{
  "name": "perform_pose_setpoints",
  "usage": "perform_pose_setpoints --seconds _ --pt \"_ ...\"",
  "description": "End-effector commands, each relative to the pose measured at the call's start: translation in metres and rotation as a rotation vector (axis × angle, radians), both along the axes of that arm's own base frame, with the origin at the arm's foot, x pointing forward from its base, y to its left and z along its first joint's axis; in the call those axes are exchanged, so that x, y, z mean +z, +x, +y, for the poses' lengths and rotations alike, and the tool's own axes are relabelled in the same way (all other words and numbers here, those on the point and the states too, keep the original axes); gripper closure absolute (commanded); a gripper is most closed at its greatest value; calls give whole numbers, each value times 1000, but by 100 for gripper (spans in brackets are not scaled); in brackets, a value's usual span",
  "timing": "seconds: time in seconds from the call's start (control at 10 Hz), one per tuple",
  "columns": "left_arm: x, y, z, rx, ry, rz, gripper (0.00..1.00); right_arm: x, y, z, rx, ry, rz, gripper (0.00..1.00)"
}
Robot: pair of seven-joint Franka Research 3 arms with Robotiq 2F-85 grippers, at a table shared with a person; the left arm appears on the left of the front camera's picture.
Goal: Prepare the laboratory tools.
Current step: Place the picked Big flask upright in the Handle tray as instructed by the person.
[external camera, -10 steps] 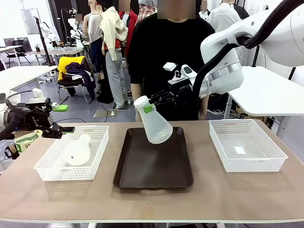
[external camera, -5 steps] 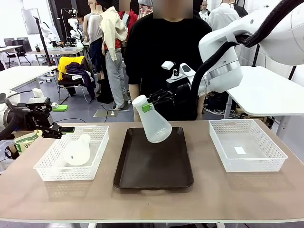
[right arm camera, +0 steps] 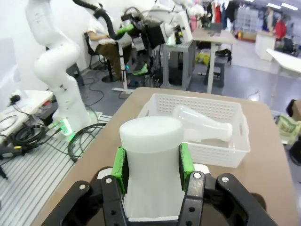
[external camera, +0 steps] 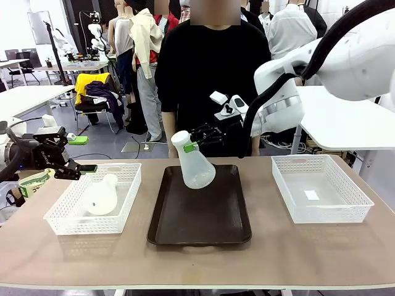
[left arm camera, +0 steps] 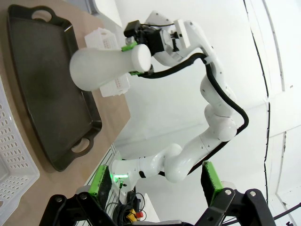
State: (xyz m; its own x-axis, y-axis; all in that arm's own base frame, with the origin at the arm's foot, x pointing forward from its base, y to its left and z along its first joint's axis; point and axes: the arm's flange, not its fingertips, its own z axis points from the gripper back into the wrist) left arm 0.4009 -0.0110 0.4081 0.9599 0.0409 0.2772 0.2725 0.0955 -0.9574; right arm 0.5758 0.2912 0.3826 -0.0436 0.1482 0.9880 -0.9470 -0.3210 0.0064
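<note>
My right gripper [external camera: 192, 145] is shut on the neck of a frosted white conical flask [external camera: 197, 168]. The flask is tilted, neck to the left, with its base low over the far end of the dark brown tray [external camera: 199, 216]. In the right wrist view the green pads [right arm camera: 119, 170] press both sides of the flask's neck [right arm camera: 151, 141]. A second flask [external camera: 102, 194] lies on its side in the left white mesh basket [external camera: 62, 223]. My left gripper [external camera: 79, 168] hovers open at that basket's far left corner, nothing between its fingers [left arm camera: 101, 184].
A second white mesh basket [external camera: 321, 213] stands at the right with only a small label inside. A person in black stands at the far side, right behind the tray. The table's front strip is bare wood.
My right gripper has brought the flask down and slightly left, toward the tray's far end. The left arm has not moved.
</note>
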Motion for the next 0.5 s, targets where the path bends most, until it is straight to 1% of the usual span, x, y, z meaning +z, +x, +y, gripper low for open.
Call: perform_pose_setpoints --seconds 0.0,0.1,0.2,0.4 --pt "2 -1 0 0 -8 -3 0 -11 26 2 -18 101 -20 100" --pt "2 -1 0 0 -8 -3 0 -18 40 -3 -58 164 -34 100" --pt "2 -1 0 0 -8 -3 0 -25 49 -6 -76 195 -30 100" --pt "2 -1 0 0 -8 -3 0 -40 63 -13 -82 244 -13 100"
